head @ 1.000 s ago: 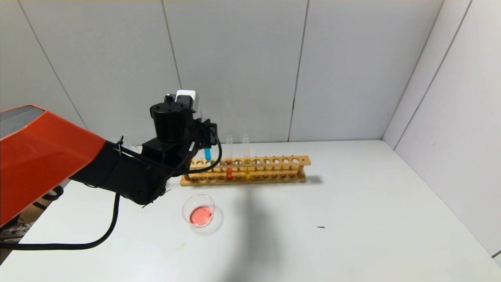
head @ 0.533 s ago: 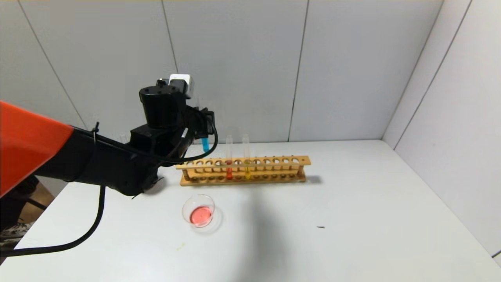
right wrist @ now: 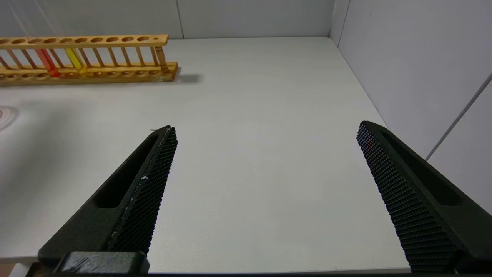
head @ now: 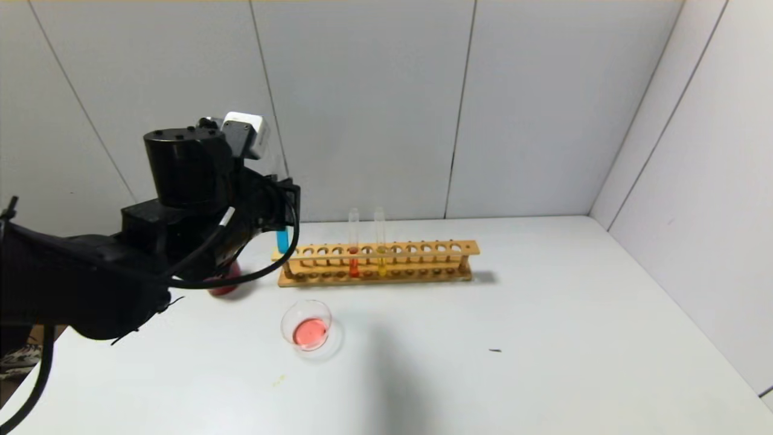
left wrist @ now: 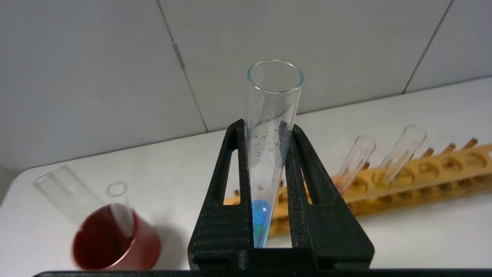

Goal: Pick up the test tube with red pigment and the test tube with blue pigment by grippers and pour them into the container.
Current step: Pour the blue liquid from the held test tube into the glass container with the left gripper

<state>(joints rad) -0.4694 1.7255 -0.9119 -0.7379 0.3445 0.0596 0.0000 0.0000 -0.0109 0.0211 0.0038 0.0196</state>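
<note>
The left gripper [left wrist: 269, 127] is up above the near-left end of the long wooden test tube rack [head: 377, 263], and its two black ribbed fingers [left wrist: 234, 184] are clamped on the slim clear glass test tube with teal-blue liquid [left wrist: 269, 146]. The tube stands upright in the grip, mouth up, the blue pooled at its round bottom below the fingers. That makes sense: held vertical, nothing spills before it gets over the dish. From the head view only the blue tip [head: 282, 240] peeks out under the black wrist, just beside the rack's left end and clear of its holes.

The small shallow clear glass dish [head: 307, 329] sits on the white table [head: 543, 314] in front of the rack, already holding a puddle of pinkish-red liquid, so the red pour looks done and blue is the half in hand. The tube is not over the dish yet; it hangs behind it and to the left.

Beside the arm there is a dark red opaque cup [left wrist: 115, 240] with empty glass tubes leaning in it, seemingly a place for spent tubes. Two tubes remain in the rack, one orange-red [head: 353, 251], one yellow [head: 380, 249].

The right gripper [right wrist: 265, 161] idles well above the bare right side of the table, fingers spread wide with nothing between them.
</note>
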